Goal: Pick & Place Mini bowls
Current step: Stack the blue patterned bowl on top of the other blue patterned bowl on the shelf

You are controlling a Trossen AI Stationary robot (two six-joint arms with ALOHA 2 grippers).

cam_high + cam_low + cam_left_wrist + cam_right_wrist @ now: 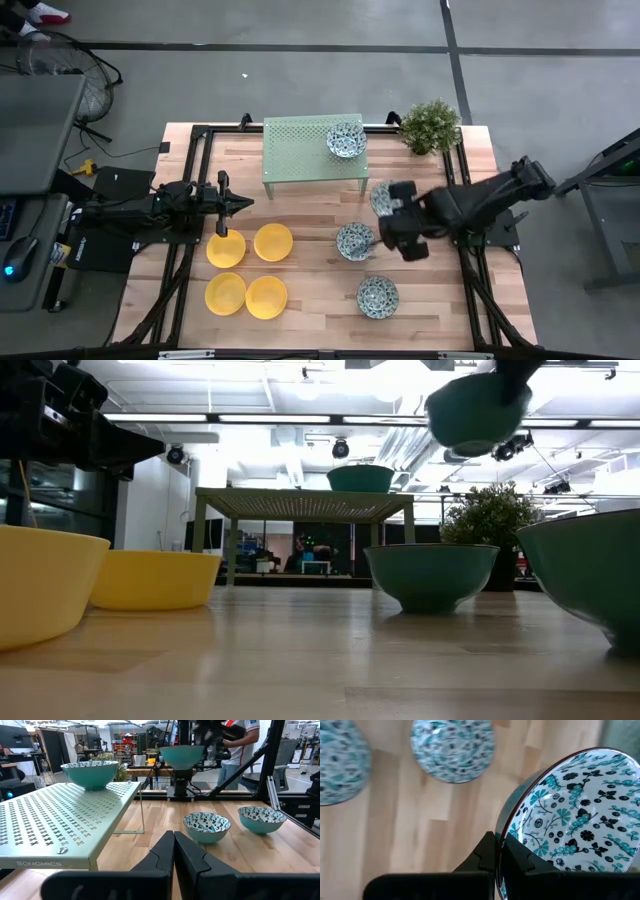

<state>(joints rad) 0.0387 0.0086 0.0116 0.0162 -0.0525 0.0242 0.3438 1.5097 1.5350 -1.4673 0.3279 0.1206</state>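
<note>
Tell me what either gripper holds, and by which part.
The right gripper pinches a patterned bowl by its rim, above the table; the left gripper holds nothing.

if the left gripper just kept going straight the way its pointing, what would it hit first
Probably nothing soon. The left gripper, shut, points across the table toward the right arm. Judged from the high view, its line passes between the green rack and the yellow bowls, roughly toward the patterned bowl in the right gripper; height is unclear.

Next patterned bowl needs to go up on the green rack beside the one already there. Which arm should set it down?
Right. Its tool is shut on the rim of a patterned bowl, lifted clear of the table, beside the rack. The left tool is shut and empty, over by the yellow bowls.
</note>
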